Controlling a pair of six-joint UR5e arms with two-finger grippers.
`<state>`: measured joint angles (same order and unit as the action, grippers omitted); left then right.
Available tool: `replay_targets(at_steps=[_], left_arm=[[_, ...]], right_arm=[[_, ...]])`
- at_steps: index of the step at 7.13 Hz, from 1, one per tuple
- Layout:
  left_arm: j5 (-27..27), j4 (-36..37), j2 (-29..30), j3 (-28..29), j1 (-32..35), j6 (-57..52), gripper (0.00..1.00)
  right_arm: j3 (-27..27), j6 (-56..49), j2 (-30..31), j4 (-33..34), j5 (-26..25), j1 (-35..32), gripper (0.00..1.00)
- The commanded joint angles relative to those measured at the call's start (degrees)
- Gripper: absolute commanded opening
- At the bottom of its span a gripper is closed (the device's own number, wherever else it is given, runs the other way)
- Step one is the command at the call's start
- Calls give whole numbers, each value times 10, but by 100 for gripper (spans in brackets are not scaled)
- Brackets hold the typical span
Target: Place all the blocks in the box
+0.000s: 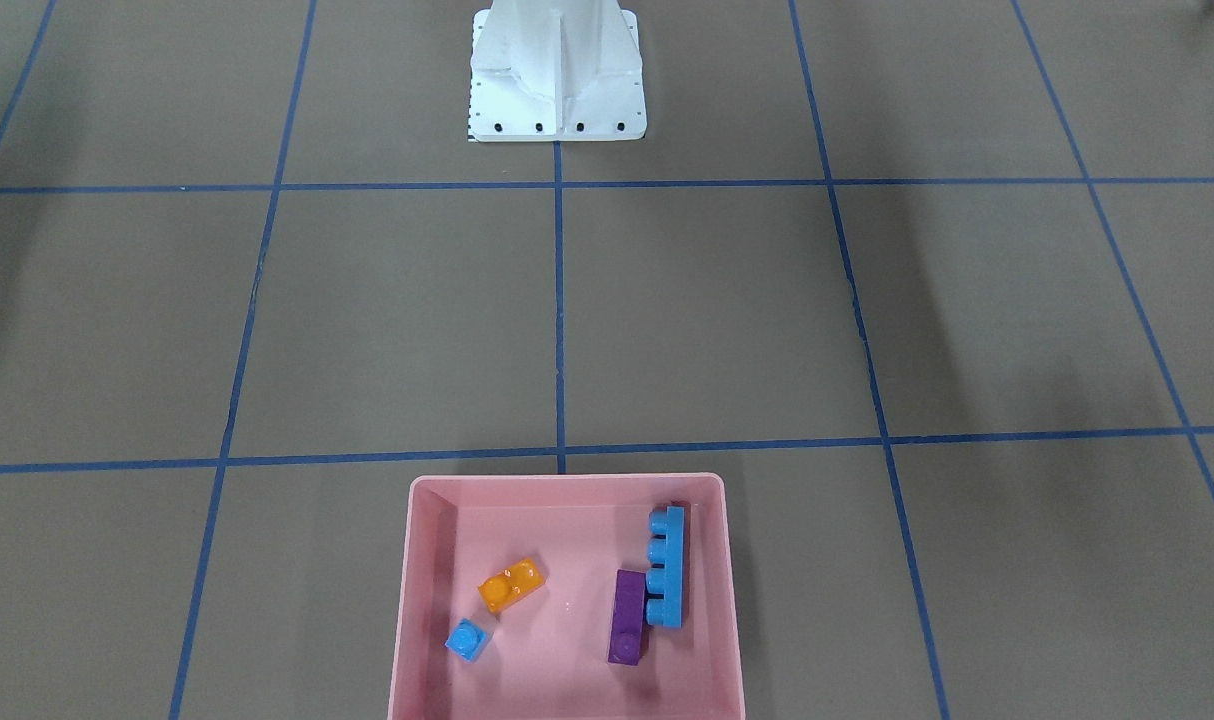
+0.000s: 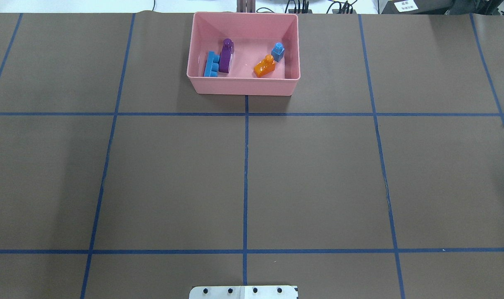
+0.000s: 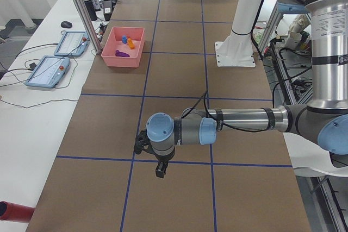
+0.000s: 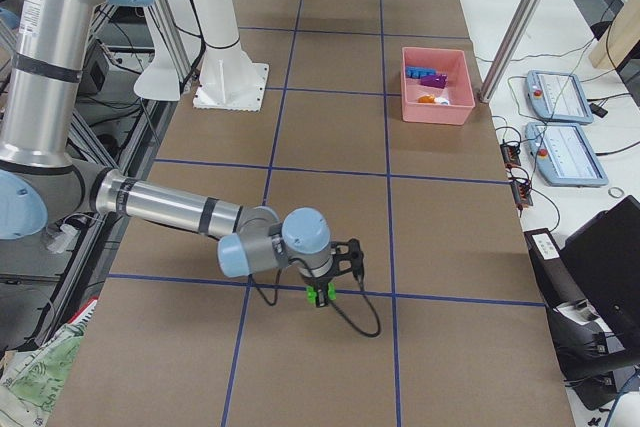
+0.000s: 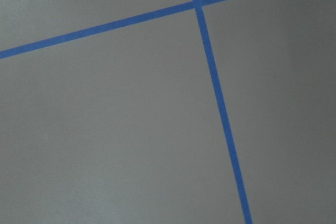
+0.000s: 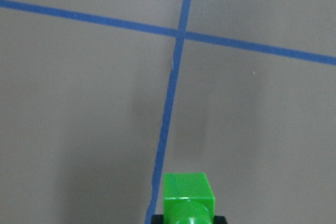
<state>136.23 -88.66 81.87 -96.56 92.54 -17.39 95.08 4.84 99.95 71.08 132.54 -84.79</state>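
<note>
- While the right pincer hangs well above the table, it is closed on the green brick, which juts from its tip. This is the one brick not yet in the box.
- Just below the pincer, the brick is well off the surface. There is ample clearance.
- A short way ahead of the pincer, a tape cross marks the brown surface, with nothing else near it.
- Well apart from the pincer, across several tape squares, sits the pink box.
- Inside the box, the orange brick and small blue cube lie towards one side. The long blue brick and purple brick touch each other at the other side.
- Farthest from this pincer, the left pincer points down over the table's other end. It shows only from the side, so I cannot tell whether it is open or closed.
- My judgement is that the step in hand is carrying the last brick.
- The next move calls for a lift high enough to clear the box wall and a long carry to the box. The release should be over the bare floor between the two pairs.
</note>
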Motion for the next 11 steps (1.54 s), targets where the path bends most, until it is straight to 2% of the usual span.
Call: replay_targets(at_steps=[1, 2, 4, 6, 7, 9, 10, 11], left_arm=[[14, 23, -2, -38, 7, 6, 100], [16, 29, 4, -44, 9, 5, 100], [16, 29, 3, -72, 11, 22, 100], [16, 30, 1, -86, 11, 22, 100], [17, 26, -5, -93, 12, 20, 100], [16, 26, -6, -99, 12, 20, 100], [16, 26, -6, -99, 12, 20, 100], [16, 26, -6, -98, 12, 20, 100]], right_arm=[[14, 13, -118, 120, 0, 14, 0], [14, 55, -172, 155, 0, 49, 0], [7, 188, -261, 158, -5, 139, 0], [-41, 329, -398, 179, -11, 211, 0], [-74, 376, -466, 200, -19, 233, 0], [-197, 454, -609, 201, -39, 259, 0], [-261, 483, -668, 197, -52, 269, 0], [-316, 489, -704, 175, -88, 283, 0]])
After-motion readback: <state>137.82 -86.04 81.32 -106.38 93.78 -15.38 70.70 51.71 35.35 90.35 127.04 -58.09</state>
